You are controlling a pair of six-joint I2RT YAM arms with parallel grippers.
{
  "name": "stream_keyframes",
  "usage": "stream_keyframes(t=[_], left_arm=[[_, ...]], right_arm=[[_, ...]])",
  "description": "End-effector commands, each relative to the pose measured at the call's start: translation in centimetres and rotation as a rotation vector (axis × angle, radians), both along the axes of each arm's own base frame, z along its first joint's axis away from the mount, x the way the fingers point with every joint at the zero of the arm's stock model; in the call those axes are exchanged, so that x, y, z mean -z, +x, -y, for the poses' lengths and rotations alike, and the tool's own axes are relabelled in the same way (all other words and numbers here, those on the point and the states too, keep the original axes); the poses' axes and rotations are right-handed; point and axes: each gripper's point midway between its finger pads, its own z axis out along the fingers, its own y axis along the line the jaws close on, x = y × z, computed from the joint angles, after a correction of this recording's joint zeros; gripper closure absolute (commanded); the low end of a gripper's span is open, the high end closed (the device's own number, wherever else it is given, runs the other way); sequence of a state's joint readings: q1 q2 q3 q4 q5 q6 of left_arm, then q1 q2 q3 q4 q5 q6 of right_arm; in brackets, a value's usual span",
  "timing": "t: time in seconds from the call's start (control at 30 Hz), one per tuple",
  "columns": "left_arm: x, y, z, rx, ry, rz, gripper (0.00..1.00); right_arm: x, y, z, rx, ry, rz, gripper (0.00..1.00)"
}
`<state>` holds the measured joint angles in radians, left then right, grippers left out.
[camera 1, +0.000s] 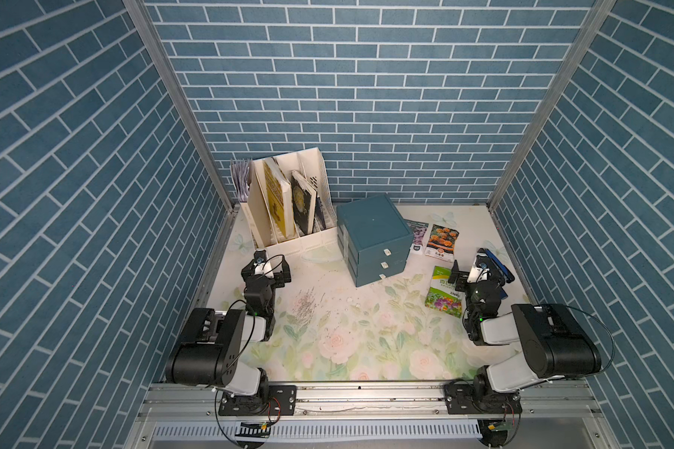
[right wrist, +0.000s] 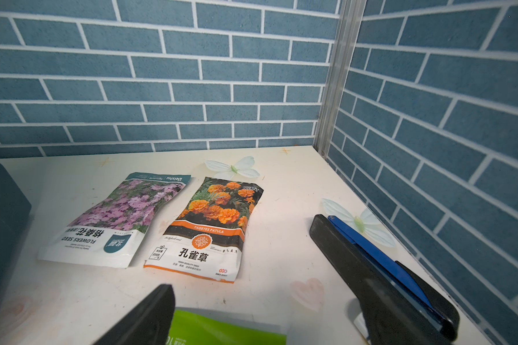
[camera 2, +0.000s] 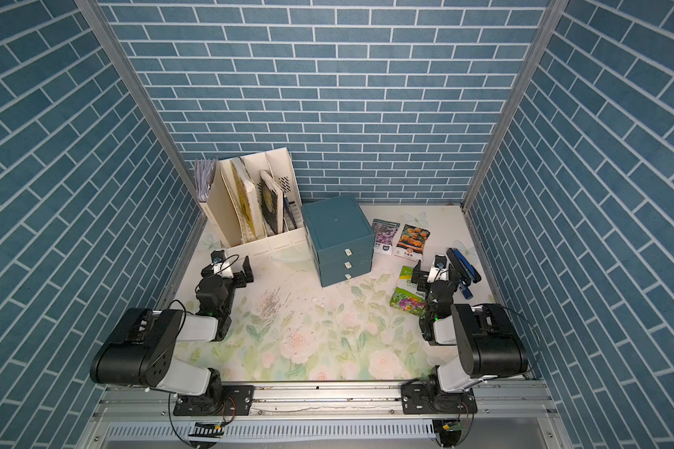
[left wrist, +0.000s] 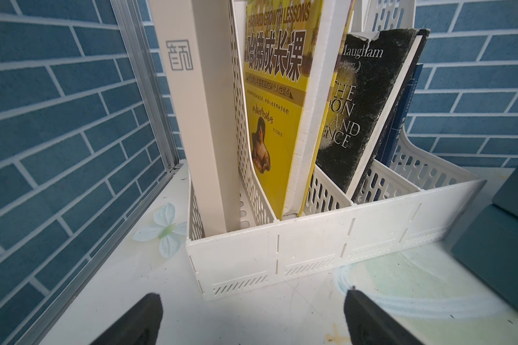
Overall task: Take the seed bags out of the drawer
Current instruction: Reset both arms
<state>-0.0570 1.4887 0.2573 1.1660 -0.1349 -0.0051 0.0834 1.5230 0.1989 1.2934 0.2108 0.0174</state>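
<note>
Three seed bags lie flat on the table, to the right of the teal drawer unit [camera 1: 374, 237] [camera 2: 337, 233]. Its three drawers are shut. The pink-purple bag [camera 1: 418, 235] [right wrist: 123, 215] and the orange marigold bag [camera 1: 442, 241] [right wrist: 213, 227] lie side by side near the back wall. The green bag [camera 1: 444, 291] [camera 2: 407, 293] [right wrist: 222, 328] is nearer the front. My right gripper [camera 1: 475, 272] [right wrist: 260, 295] stands open over the green bag's far end and holds nothing. At the far left my left gripper [camera 1: 267, 268] [left wrist: 251, 301] is open and empty, facing the file rack.
A white file rack [camera 1: 288, 245] [left wrist: 311, 239] with a yellow book and a black book stands at the back left, touching the drawer unit. A blue-black stapler [camera 1: 499, 266] [right wrist: 371, 248] lies just right of my right gripper, near the side wall. Dark marks and specks dot the floral mat.
</note>
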Motion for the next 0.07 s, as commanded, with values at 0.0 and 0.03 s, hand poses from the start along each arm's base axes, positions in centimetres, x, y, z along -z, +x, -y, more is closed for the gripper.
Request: stream_keyframes(t=[0.0, 0.03], left_arm=[[-0.21, 0.01, -0.21, -0.002, -0.007, 0.016, 0.00], [-0.19, 0.02, -0.19, -0.001, -0.008, 0.015, 0.00]], right_arm=[[-0.34, 0.00, 0.17, 0.009, -0.031, 0.014, 0.00], [-0.36, 0.00, 0.15, 0.008, -0.032, 0.015, 0.00]])
